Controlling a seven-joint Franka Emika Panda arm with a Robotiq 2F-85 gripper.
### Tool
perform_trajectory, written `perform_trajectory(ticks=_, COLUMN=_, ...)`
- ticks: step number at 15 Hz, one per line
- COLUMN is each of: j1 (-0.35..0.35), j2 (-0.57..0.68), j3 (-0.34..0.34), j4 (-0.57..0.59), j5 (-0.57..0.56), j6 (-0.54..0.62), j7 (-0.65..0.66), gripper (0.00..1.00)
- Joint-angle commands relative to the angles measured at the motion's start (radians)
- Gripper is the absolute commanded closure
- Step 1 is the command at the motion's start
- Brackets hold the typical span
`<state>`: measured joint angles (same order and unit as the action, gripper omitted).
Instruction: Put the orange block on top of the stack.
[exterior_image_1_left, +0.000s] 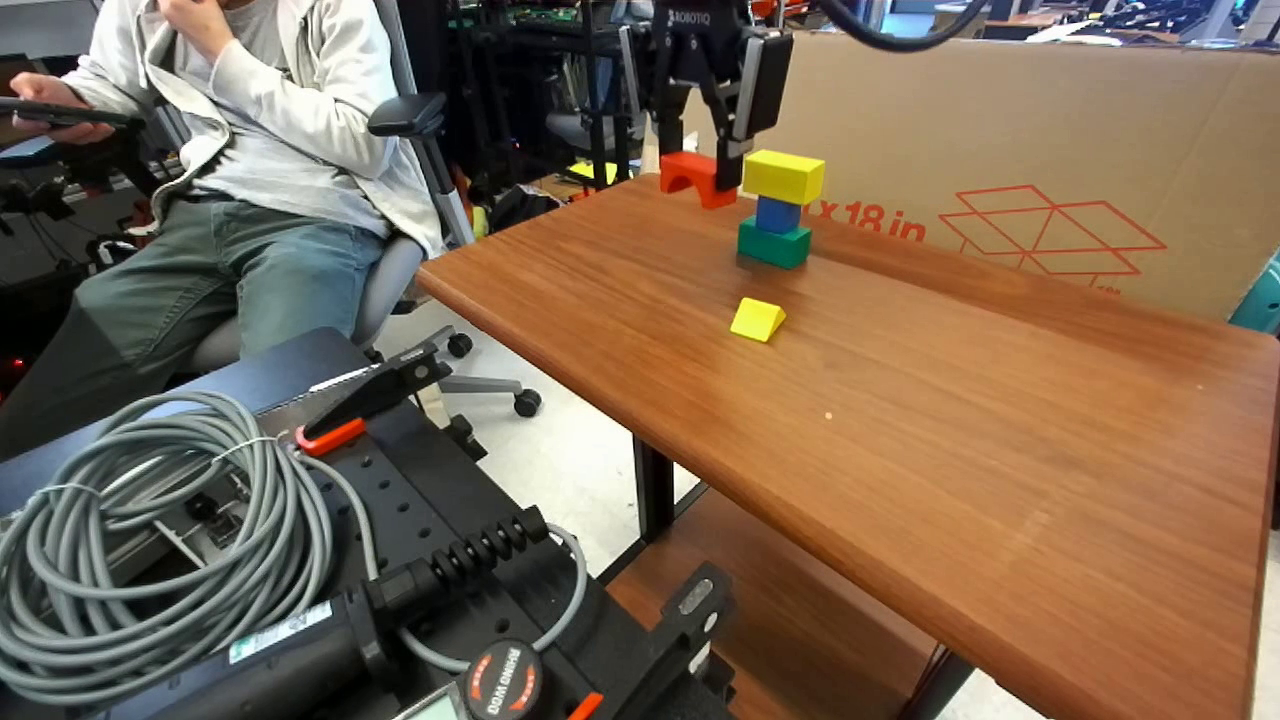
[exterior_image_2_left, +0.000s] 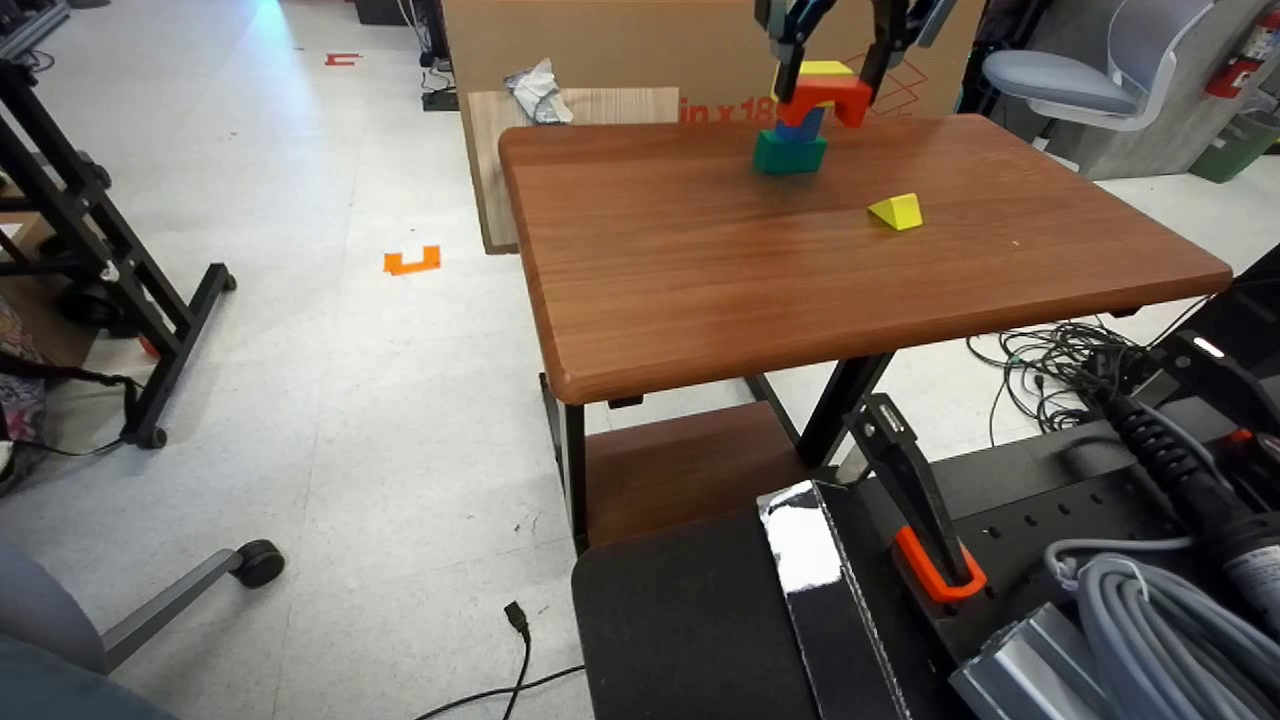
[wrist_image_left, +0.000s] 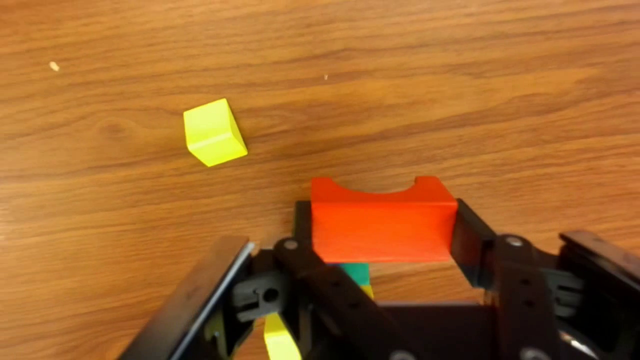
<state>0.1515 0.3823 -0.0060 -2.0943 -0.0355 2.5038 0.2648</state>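
Orange block (wrist_image_left: 384, 231) clamped by ends in tool (wrist_image_left: 385, 225), parted to its length; held aloft, smooth arch turned legs-down, presumably so underside can be seated. In exterior view: yellow wedge (exterior_image_1_left: 758, 320) at five o'clock from it, set on wood-grained worktop (exterior_image_1_left: 1000, 420), likely unneeded; stack (exterior_image_1_left: 778, 212), apart, top at three o'clock: yellow cuboid (exterior_image_1_left: 783, 180) on narrow blue block (exterior_image_1_left: 777, 217) on green cuboid (exterior_image_1_left: 773, 245).

gripper (exterior_image_2_left: 828, 96) is holding an arched orange block (exterior_image_2_left: 847, 92), a green, blue and yellow stack (exterior_image_2_left: 795, 150) is standing behind it on a brown table (exterior_image_2_left: 740, 260), a yellow wedge (exterior_image_2_left: 902, 212) is lying nearby
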Motion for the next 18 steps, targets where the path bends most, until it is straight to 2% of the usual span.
perform_trajectory(ticks=1, j1=-0.013, j2=-0.063, j3=-0.020, j4=0.002, j5=-0.015, j6=-0.026, j7=0.032, gripper=0.59)
perform_trajectory(ticks=9, j1=-0.067, j2=-0.053, j3=-0.024, j4=0.085, j5=-0.014, j6=-0.063, j7=-0.049, gripper=0.59)
perform_trajectory(ticks=12, j1=-0.063, j2=-0.030, j3=-0.024, j4=0.101, j5=-0.034, j6=-0.024, j7=-0.073, gripper=0.59)
perform_trajectory(ticks=18, j1=-0.045, j2=0.024, j3=-0.019, j4=0.159, j5=-0.094, j6=-0.028, j7=-0.110, gripper=0.59)
